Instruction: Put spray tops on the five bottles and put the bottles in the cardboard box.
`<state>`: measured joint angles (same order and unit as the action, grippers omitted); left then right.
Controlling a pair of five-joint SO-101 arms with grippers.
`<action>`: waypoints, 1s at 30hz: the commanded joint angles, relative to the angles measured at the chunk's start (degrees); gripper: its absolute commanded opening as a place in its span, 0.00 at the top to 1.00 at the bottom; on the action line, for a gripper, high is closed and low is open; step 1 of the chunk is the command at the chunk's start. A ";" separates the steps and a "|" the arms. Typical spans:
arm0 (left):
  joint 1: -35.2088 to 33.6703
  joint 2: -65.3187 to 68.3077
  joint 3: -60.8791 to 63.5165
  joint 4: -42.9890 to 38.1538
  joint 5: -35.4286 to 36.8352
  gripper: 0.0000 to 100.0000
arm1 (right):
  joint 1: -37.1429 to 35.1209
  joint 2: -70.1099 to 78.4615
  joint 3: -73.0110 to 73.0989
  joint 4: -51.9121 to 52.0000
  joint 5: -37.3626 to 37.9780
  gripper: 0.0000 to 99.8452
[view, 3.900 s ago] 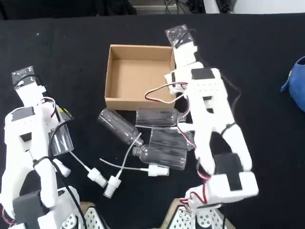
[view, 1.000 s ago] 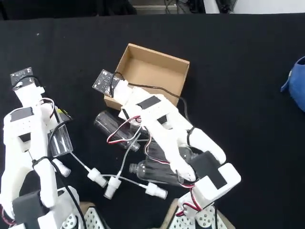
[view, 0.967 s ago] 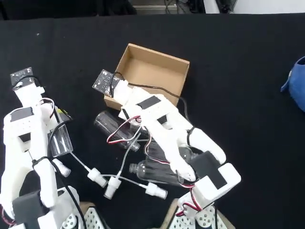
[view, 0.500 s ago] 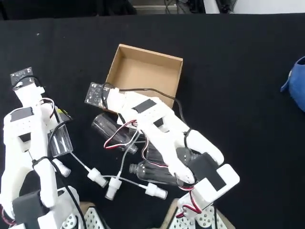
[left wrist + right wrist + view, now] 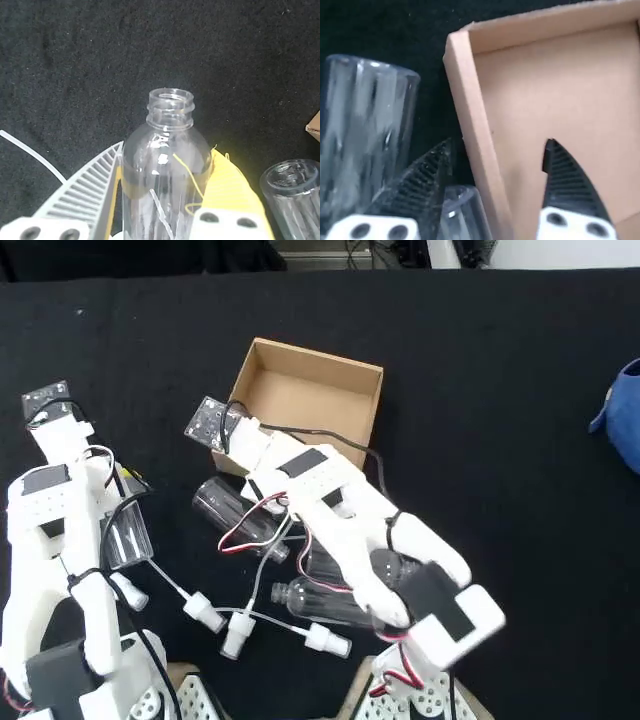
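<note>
The cardboard box (image 5: 320,356) lies turned at an angle on the black table, open side up. My right gripper (image 5: 228,443) is at its near left corner, open, astride the box wall (image 5: 470,125): one finger inside, one outside. My left gripper (image 5: 165,200) is shut on a clear bottle (image 5: 167,150) with a bare open neck, held at the table's left (image 5: 125,535). Other clear bottles (image 5: 235,515) lie near the right arm, (image 5: 325,602). Three spray tops with thin tubes lie in front (image 5: 203,610), (image 5: 235,632), (image 5: 328,640).
A blue object (image 5: 625,420) sits at the right edge. Two bottle ends (image 5: 365,130), (image 5: 460,210) lie close beside the box wall. Red and white cables hang from the right arm over the bottles. The table's far and right parts are bare black cloth.
The right gripper went from the box's far right corner to its near left corner, and the box turned and slid slightly. The left arm with its bottle stayed still.
</note>
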<state>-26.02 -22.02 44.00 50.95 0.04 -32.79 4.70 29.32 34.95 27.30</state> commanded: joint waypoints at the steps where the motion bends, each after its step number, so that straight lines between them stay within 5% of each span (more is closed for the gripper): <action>1: -0.48 -2.81 -1.27 0.44 -0.09 0.97 | -0.44 -11.21 -2.95 3.25 -7.56 0.73; 9: -0.48 -2.81 -1.27 0.44 -0.09 0.97 | 14.15 -25.89 -2.86 10.29 -29.98 0.89; 13: -0.48 -2.81 -1.27 0.44 -0.09 0.97 | 22.15 -25.71 -2.86 13.19 -36.40 0.88; 19: -0.48 -2.81 -1.27 0.44 -0.09 0.97 | 26.81 -19.03 -4.00 9.49 -38.33 0.77; 30: -0.48 -2.81 -1.19 0.53 0.00 0.97 | 28.04 4.97 -17.71 2.90 -37.98 0.81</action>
<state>-26.02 -22.02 44.00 50.95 0.04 -6.07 7.16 18.77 39.43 -10.51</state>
